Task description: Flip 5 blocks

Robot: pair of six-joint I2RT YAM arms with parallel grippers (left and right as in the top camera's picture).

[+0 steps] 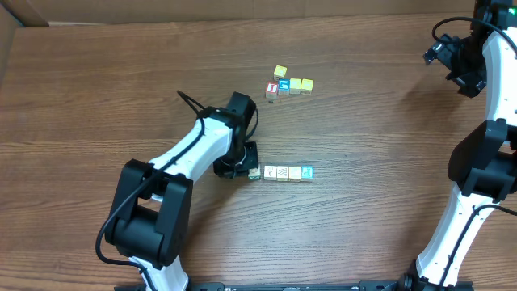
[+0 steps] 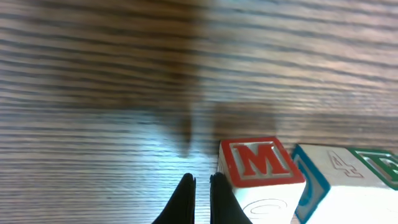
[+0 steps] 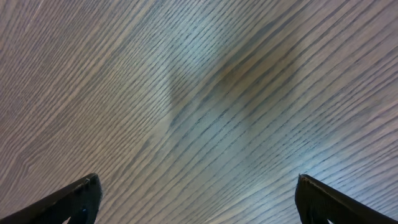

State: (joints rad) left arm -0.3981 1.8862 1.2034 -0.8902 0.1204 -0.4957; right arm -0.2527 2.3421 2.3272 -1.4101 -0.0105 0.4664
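Note:
A row of blocks (image 1: 282, 172) lies on the table right of centre, from a small end block (image 1: 254, 173) to a blue one (image 1: 307, 172). My left gripper (image 1: 245, 168) is down at the row's left end. In the left wrist view its jaws (image 2: 200, 182) are shut with nothing between them. They stand at the left side of a block with a red "M" on top (image 2: 258, 162). A blue-edged block (image 2: 328, 177) and a green-edged one (image 2: 380, 165) come after it. My right gripper (image 1: 452, 61) hangs open over bare wood (image 3: 198, 199), far from the blocks.
A second cluster of cubes (image 1: 289, 84), with a red-lettered one (image 1: 272, 89) and a yellow one (image 1: 279, 72), lies behind the row. The left arm (image 1: 190, 153) stretches from the front edge. The right arm's base (image 1: 485, 174) stands at the front edge, on the right.

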